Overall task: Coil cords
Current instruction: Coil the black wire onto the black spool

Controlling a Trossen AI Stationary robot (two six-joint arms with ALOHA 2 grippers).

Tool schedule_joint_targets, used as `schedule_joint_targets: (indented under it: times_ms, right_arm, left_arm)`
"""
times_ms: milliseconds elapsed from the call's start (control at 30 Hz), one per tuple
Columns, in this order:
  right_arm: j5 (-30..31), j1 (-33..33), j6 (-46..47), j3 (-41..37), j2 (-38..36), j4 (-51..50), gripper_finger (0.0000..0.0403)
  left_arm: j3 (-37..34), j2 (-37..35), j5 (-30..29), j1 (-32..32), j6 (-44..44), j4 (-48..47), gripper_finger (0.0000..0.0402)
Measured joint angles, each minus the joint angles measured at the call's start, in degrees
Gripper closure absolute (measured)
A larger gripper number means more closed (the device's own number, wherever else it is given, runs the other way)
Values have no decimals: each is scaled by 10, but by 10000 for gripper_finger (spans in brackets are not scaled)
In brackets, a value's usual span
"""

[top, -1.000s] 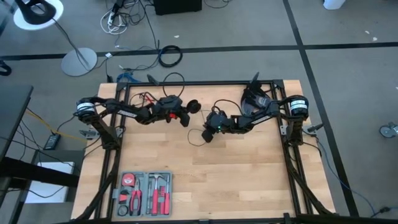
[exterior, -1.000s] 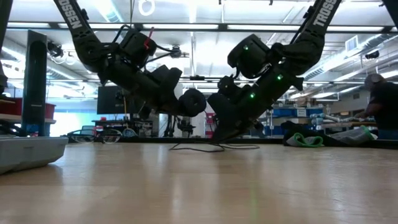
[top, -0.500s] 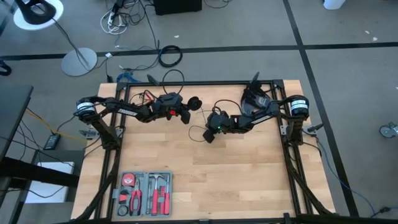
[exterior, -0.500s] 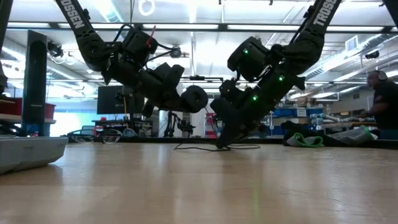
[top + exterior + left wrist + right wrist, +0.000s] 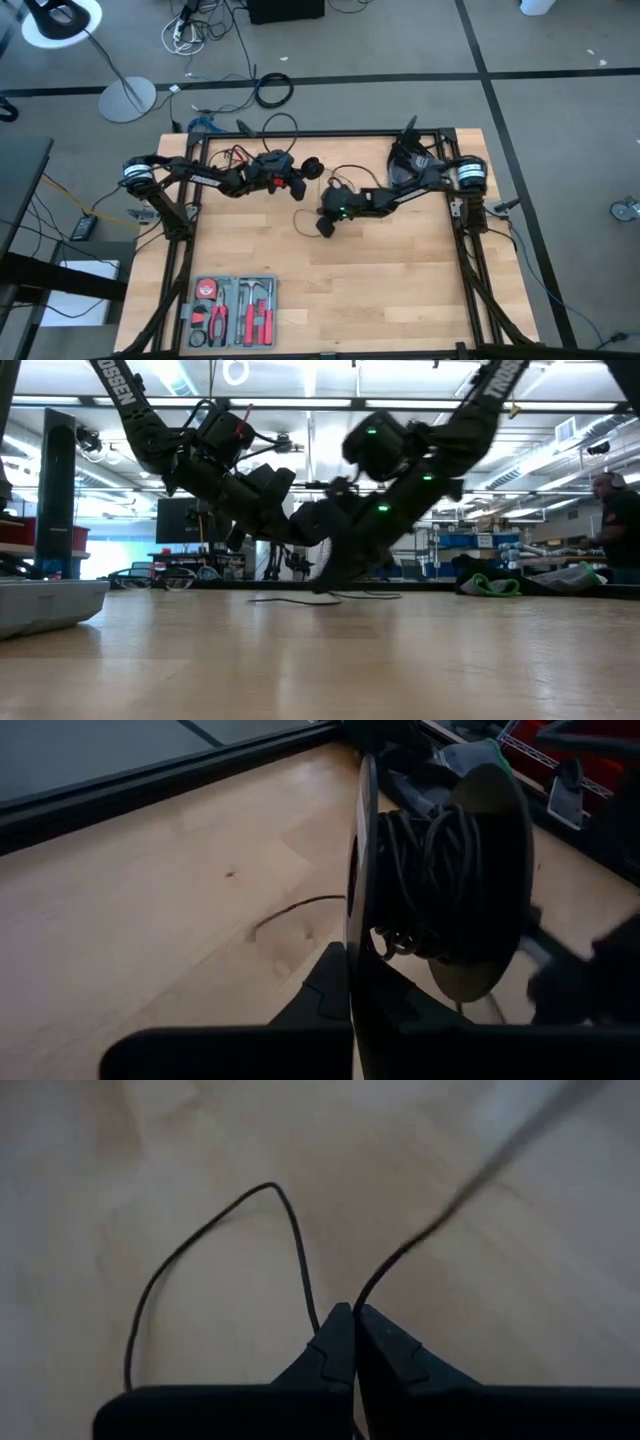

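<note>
The cord (image 5: 290, 1230) is partly wound already: in the left wrist view a thick bundle of its turns sits between the two flanges of a round black spool (image 5: 440, 880), and a loose tail runs from there down onto the wooden table (image 5: 400, 280), where it lies in a slack loop near the middle of the far half. The left gripper (image 5: 297, 186) is clamped on that spool and holds it above the table with its axis roughly level. The right gripper (image 5: 352, 1335) is down at the table surface just beside the spool, its fingers pinched together on the loose tail, which rises from between the tips on both sides. The step in hand looks like feeding another turn onto the spool. To do it well, the right arm should keep light tension so the thin cord neither slips out of the pinch nor kinks, and lead it between the flanges rather than over a rim. The spool should stay steady, since any wobble could let wound turns spring off.
</note>
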Motion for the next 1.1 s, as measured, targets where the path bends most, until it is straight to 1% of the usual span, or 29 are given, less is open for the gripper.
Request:
schedule_joint_targets:
  times_ms: [167,233,300,467,633,733,933,1000,1100]
  right_arm:
    - [-37,-4,-58,104,69,-16,402]
    - [-45,-7,-81,138,84,-39,402]
    - [-43,-10,-102,156,89,-68,402]
    - [-43,-18,-138,157,71,-96,403]
    - [-47,-18,-167,156,58,-97,403]
    - [-32,-16,-178,156,58,-101,403]
    - [-26,-10,-176,156,56,-113,403]
    - [-21,-8,-173,156,53,-116,403]
    - [8,-4,-157,147,45,-104,403]
  left_arm:
    - [0,0,-2,-13,-2,-19,401]
    - [0,0,-5,-19,-3,-35,401]
    - [0,-2,-3,-22,-1,-57,401]
    - [2,-3,9,-26,-10,-102,401]
    - [1,-3,23,-26,-6,-105,401]
    - [1,-2,27,-26,-5,-108,401]
    - [0,-1,35,-26,1,-114,401]
    - [0,0,52,-22,3,-109,401]
    - [0,0,72,-13,7,-98,401]
